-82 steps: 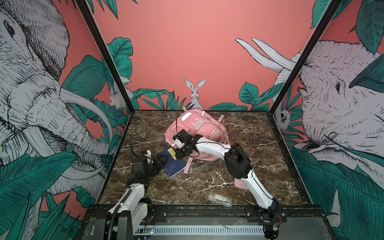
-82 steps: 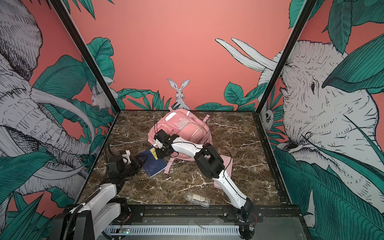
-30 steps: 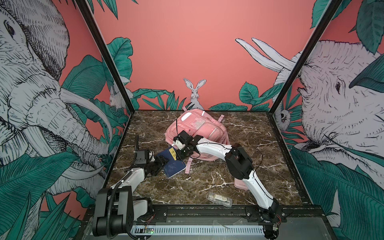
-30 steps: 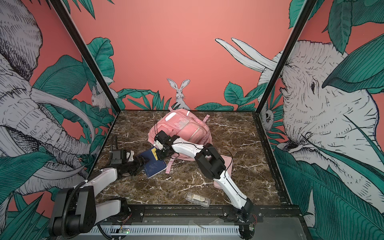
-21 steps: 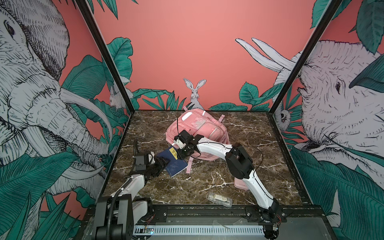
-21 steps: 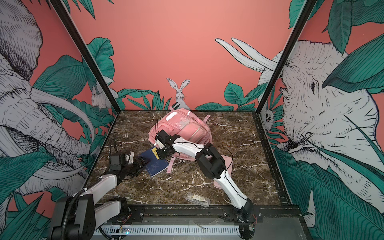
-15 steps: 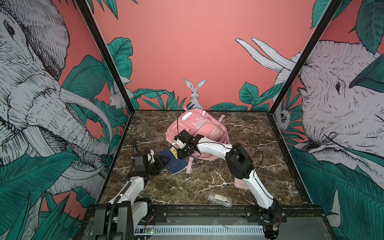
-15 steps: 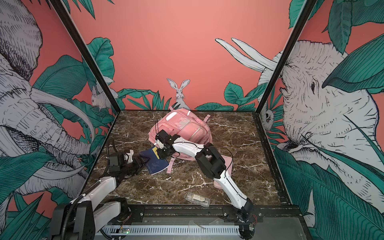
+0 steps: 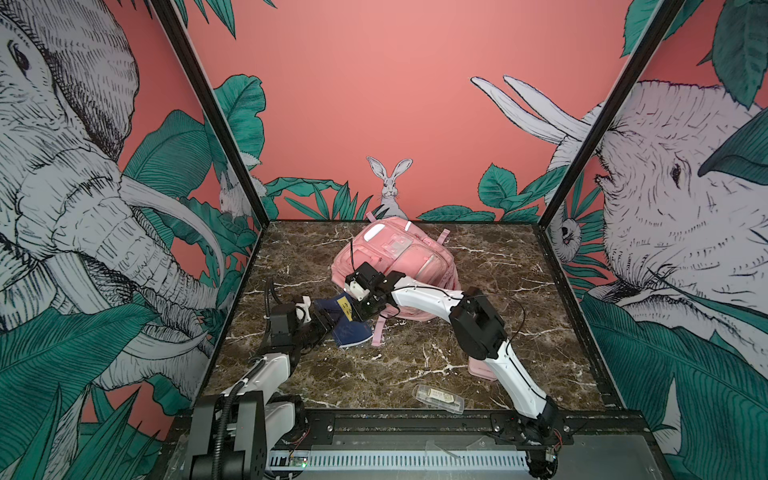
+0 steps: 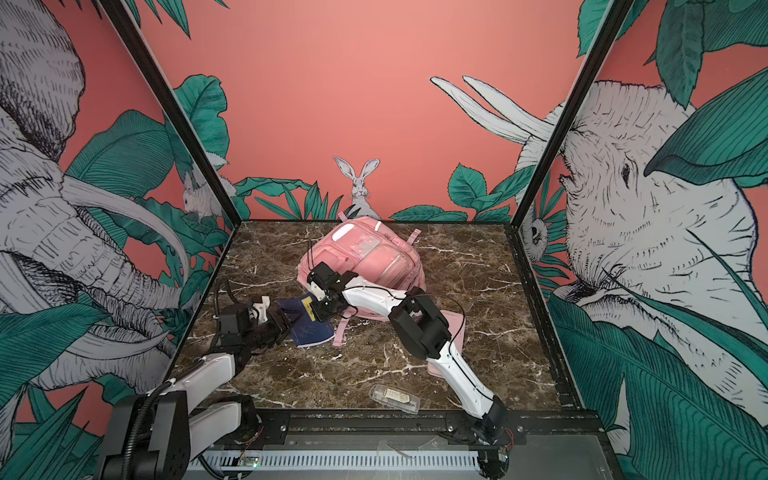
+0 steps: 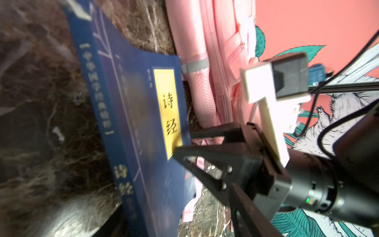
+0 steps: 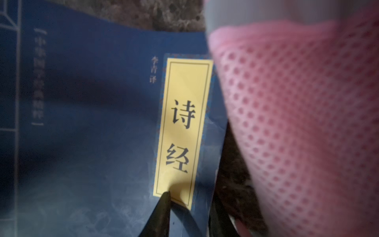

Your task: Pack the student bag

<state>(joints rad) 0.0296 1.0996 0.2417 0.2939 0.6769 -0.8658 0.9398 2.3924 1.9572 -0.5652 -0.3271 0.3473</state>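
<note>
The student bag (image 9: 409,257) (image 10: 376,257), a pink backpack, lies at the back middle of the marble floor in both top views. Its mesh side pocket (image 12: 297,123) fills much of the right wrist view. In front of it lies a blue book (image 9: 352,331) (image 10: 312,331) (image 11: 133,102) with a yellow title label. My right gripper (image 9: 360,309) (image 11: 182,143) (image 12: 190,205) is shut on the book's edge by the label. My left gripper (image 9: 328,326) (image 10: 286,322) stands open at the book's opposite edge, its fingers straddling that edge.
A clear plastic case (image 9: 438,399) lies near the front edge. A flat pink pencil case (image 10: 451,328) lies partly under the right arm. A pink strap (image 9: 378,332) trails from the bag beside the book. Printed walls close in the left, back and right sides.
The left arm has moved in and its gripper now reaches the book's edge, with its jaws somewhat narrower. The book has shifted a little. The right gripper keeps its hold.
</note>
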